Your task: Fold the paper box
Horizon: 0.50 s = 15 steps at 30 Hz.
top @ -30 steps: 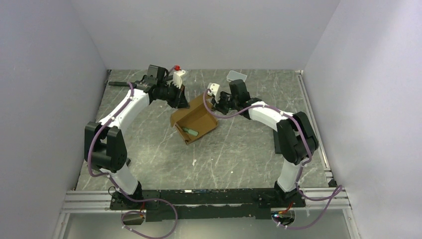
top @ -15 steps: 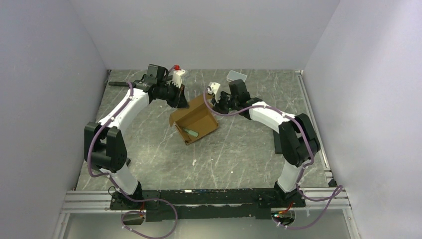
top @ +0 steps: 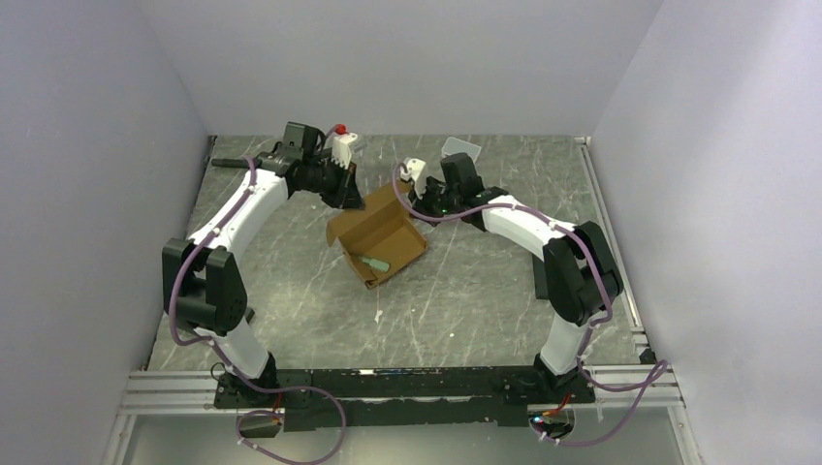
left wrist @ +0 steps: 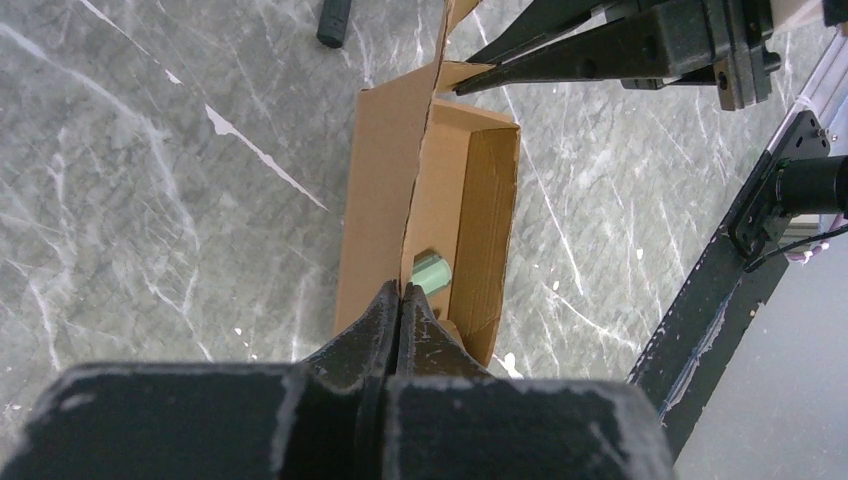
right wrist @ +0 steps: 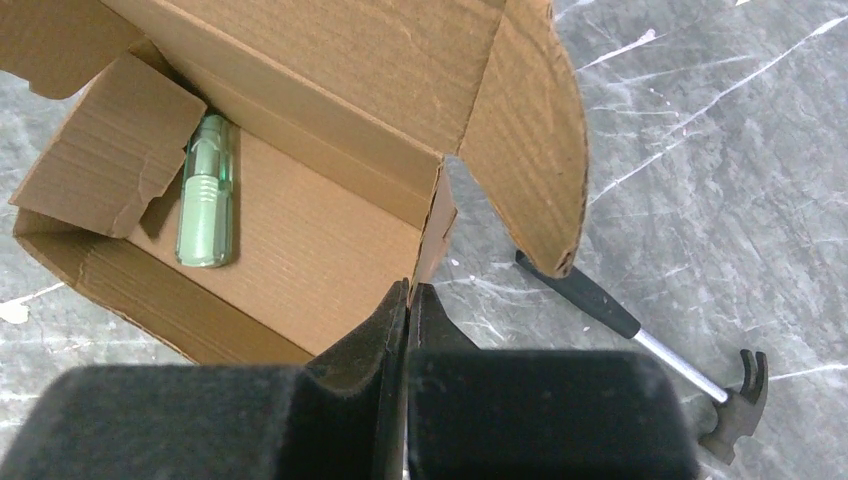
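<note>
1. Locate the paper box (top: 383, 232) near the middle of the grey marbled table (top: 465, 300), between the two arms. It is an open brown carton, set at an angle to the table edges, with its top not closed.
2. Check the left gripper (left wrist: 400, 296). Its fingers are pressed together on the upper edge of the raised lid panel of the paper box, with only the cardboard between the pads.
3. Check the right gripper (right wrist: 408, 293). Its fingers are likewise closed tight, pinching the cardboard at a corner on the opposite side of the paper box, just below a large rounded flap that stands upright.
4. Note that the two grippers face each other across the open carton, at its far end in the overhead view.
5. Observe the short green cylindrical item (right wrist: 205, 190) lying on the floor of the carton, beside a small end flap that leans inward.
6. Observe the hammer (right wrist: 640, 350) lying on the table beyond the carton, apart from it.
7. You cannot tell whether the carton's base rests fully on the table.
</note>
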Each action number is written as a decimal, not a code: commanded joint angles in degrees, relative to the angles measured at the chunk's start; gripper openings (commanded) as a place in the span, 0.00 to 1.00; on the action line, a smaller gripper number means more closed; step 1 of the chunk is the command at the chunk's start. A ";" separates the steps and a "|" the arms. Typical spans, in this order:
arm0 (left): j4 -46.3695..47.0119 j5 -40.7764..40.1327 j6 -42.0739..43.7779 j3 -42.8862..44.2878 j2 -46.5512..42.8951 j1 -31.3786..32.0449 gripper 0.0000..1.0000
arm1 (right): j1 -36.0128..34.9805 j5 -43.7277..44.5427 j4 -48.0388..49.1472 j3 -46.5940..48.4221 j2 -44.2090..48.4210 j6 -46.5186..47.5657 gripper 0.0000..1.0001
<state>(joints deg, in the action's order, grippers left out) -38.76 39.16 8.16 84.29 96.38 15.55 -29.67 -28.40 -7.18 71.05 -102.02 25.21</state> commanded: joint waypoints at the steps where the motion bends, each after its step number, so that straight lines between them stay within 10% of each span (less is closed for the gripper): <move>1: 1.22 -0.53 -1.03 2.02 0.30 -0.42 0.00 | -1.43 -2.62 0.35 3.61 3.15 -1.88 0.00; 15: 2.22 0.70 -1.56 0.19 0.13 -0.44 0.00 | -3.14 -0.29 -3.04 6.07 1.55 -5.84 0.00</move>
<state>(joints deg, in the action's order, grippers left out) -38.85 39.22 7.75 84.33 96.38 15.18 -30.98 -25.89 -11.77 73.71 -102.02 21.80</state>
